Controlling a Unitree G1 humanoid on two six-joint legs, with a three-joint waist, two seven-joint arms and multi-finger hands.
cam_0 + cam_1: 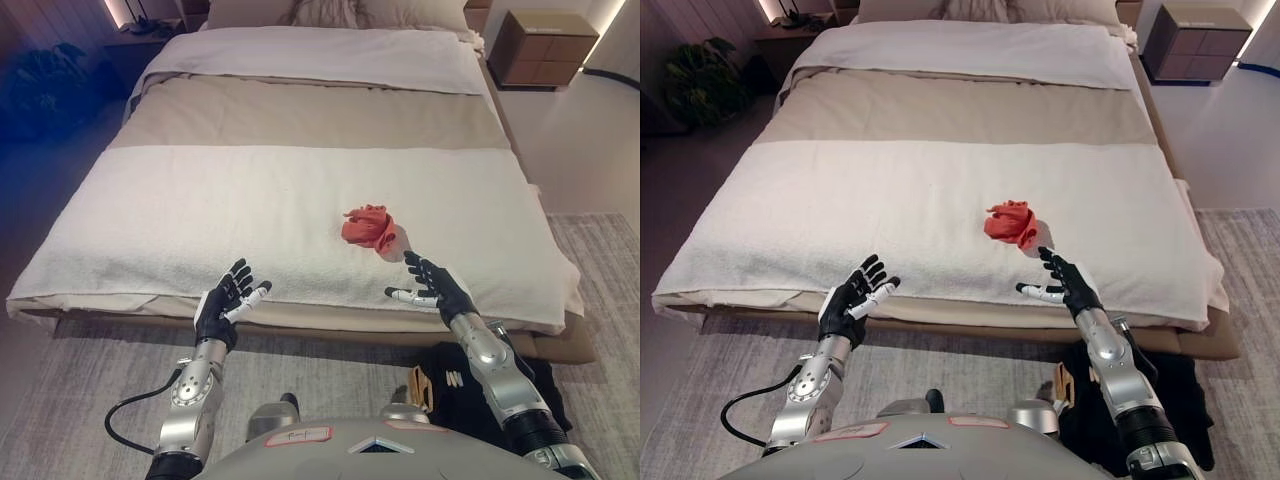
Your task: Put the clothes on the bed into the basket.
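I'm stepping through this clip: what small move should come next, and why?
Probably reach the right hand forward to the red garment and close on it. It lies bunched on the white blanket just beyond that open hand; the left hand, also open, is farther away.

A grey woven rug point(80, 400) is covering the floor in the foreground. A brown wooden nightstand with drawers point(545, 48) is standing against the pale wall on the right. A dark leafy potted plant point(702, 80) is sitting on the left, beside a low dark side table point(790, 35).
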